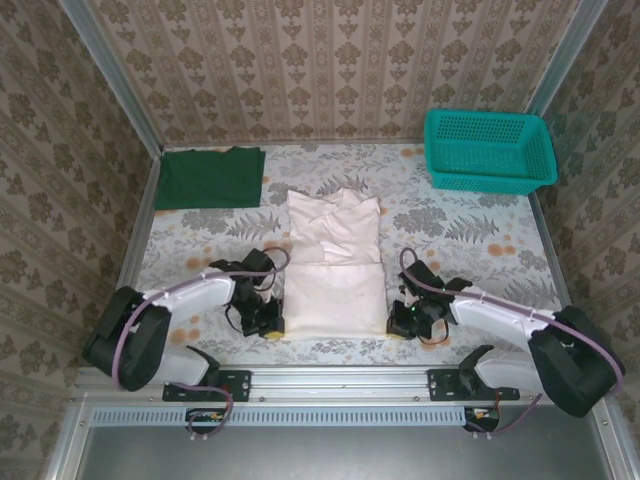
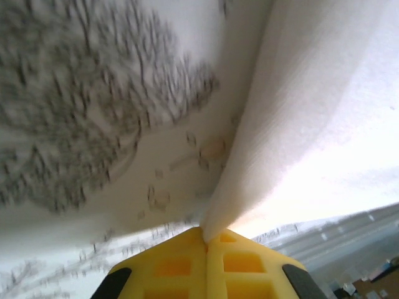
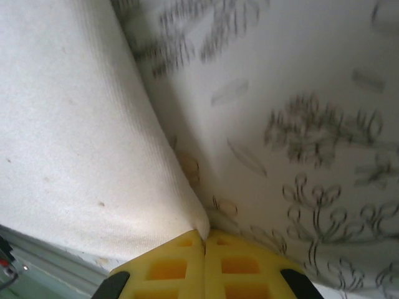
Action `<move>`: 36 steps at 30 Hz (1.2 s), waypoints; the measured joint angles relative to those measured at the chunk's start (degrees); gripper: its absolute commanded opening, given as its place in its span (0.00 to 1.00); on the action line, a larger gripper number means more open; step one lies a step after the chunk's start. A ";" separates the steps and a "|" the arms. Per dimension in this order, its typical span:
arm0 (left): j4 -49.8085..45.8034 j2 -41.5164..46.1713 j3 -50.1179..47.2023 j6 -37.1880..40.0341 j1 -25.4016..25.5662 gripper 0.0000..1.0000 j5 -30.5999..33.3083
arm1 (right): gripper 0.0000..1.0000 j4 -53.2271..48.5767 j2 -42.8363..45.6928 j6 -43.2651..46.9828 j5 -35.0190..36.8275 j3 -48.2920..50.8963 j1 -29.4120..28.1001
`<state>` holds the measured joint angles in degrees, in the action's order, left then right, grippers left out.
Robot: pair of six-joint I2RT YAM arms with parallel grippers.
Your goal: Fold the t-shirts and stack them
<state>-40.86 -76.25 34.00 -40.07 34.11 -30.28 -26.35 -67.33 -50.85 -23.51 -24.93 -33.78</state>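
Left claw and right claw are each pinched tight on a near corner of the off-white cloth short-sleeved t-shirt. The left has the corner at the shirt's 7 o'clock and the right the one at its 5 o'clock. In both wrist views the yellow fingertips meet, with a ridge of pale cloth running out from between them.

The shirt lies at the middle of the floral-patterned counter, already narrowed to a long strip running from 6 to 12 o'clock. A dark green cloth t-shirt lies folded flat at about 10 o'clock by the far-left corner. A teal plastic mesh basket stands at 1 o'clock, well apart from both.

The step in hand looks like the crosswise fold of the pale shirt, with the grip made and the hem low near the counter. The next move would call for raising both corners together and level, then carrying them toward 12 o'clock and laying them over the collar end without skew. Stacking the two shirts is not yet done.
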 measured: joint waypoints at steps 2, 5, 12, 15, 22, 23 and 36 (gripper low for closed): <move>-1.18 2.27 -0.04 -0.02 0.46 0.00 -1.14 | 0.00 -0.46 3.13 -1.38 -0.39 1.11 -1.29; -3.43 5.03 0.98 -0.04 1.77 0.00 -2.29 | 0.00 -2.91 9.07 -3.76 -0.48 1.33 -3.06; -10.29 13.77 6.40 0.04 2.99 0.00 -5.05 | 0.00 -7.85 24.02 -10.12 0.22 1.29 -8.00; -12.39 16.96 6.43 0.02 2.99 0.00 -6.67 | 0.00 -9.88 27.12 -12.37 0.83 1.25 -10.36; -15.41 17.99 6.86 0.02 2.80 0.00 -8.68 | 0.00 -14.95 29.55 -13.81 4.22 -2.80 -14.01; -15.98 17.79 7.58 0.02 2.45 0.00 -9.05 | 0.00 -15.21 29.59 -13.60 4.94 -4.07 -13.99; -6.86 -2.91 29.62 -0.59 -9.09 0.00 -15.65 | 0.00 -10.97 8.13 -5.60 3.56 -20.15 9.55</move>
<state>-47.72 -79.15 63.61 -40.66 25.02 -45.93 -37.32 -59.20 -56.45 -19.94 -45.08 -24.23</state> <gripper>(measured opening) 0.040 0.062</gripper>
